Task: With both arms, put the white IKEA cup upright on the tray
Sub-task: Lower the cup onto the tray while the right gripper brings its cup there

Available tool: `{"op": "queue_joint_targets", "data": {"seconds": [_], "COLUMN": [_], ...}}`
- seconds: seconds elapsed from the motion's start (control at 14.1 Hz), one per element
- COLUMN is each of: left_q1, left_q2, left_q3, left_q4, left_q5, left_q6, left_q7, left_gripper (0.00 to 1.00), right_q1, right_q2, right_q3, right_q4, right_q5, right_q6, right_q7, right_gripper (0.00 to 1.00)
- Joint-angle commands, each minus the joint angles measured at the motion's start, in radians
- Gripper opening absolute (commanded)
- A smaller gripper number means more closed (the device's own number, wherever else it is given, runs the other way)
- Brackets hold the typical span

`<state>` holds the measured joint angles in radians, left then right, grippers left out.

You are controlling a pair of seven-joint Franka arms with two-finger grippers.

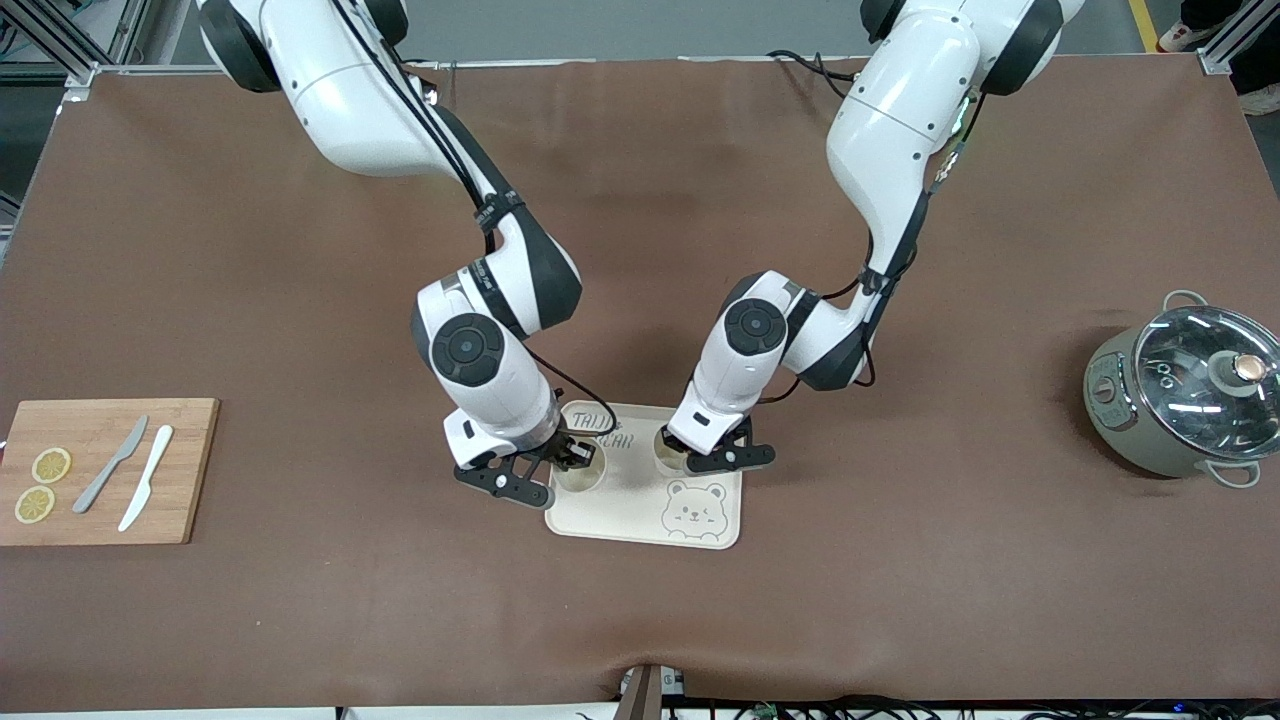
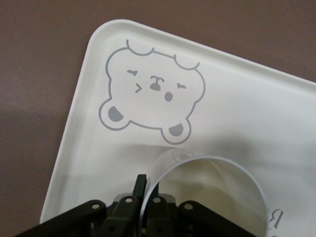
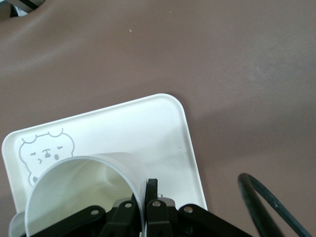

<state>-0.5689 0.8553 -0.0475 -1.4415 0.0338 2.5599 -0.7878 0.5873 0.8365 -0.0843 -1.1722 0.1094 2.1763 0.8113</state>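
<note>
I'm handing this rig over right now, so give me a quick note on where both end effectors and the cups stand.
Left end effector: shut on the rim of a white cup standing upright on the tray, near the bear face.
Right end effector: shut on the rim of a second white cup, upright above the tray's edge toward the right arm's end.
Done: the left cup appears set on the tray.
Left: lower the right cup onto the tray, open both end effectors, lift clear and check that the cups stay upright.

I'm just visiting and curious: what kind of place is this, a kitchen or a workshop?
Most likely a robotics lab staged as a kitchen: two arms stand at a cloth-covered table with a bear-print tray, a cutting board and a lidded pot. Metal framing shows at the corners.
</note>
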Motion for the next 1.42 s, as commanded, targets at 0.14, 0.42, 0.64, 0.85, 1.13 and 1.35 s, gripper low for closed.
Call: {"op": "queue_joint_targets", "data": {"seconds": [0.14,0.42,0.64,0.85,1.13,1.35], "left_q1": [-0.009,-0.009,-0.008,-0.011,-0.022,-0.014], "left_q2": [0.002,-0.004,-0.005,-0.002,-0.009,-0.015], "left_q3": [0.009,0.009,0.008,0.012,0.014,0.014], "left_q4": [-0.023,-0.02,-0.022,-0.022,-0.019,-0.019], "left_q5": [0.003,0.003,0.001,0.001,0.001,0.001], "left_q6": [0.008,0.0,-0.001,-0.001,-0.003,-0.009], "left_q7": [-0.011,-0.011,-0.018,-0.018,-0.117,-0.123], "left_gripper": [0.0,0.0,0.21,1.0,1.0,1.0], "right_q1": [0.029,0.031,0.032,0.034,0.034,0.02], "right_q2": [0.019,0.052,0.067,0.072,0.082,0.078], "right_q3": [-0.011,-0.012,-0.014,-0.014,-0.014,-0.014], "right_q4": [-0.067,-0.073,-0.087,-0.115,-0.115,-0.115], "right_q5": [-0.022,-0.022,-0.025,-0.031,-0.031,-0.042], "right_q6": [0.126,0.161,0.194,0.238,0.241,0.237], "right_q7": [0.035,0.046,0.051,0.052,0.057,0.054], "right_gripper": [0.0,0.0,0.0,0.0,0.0,0.99]}}
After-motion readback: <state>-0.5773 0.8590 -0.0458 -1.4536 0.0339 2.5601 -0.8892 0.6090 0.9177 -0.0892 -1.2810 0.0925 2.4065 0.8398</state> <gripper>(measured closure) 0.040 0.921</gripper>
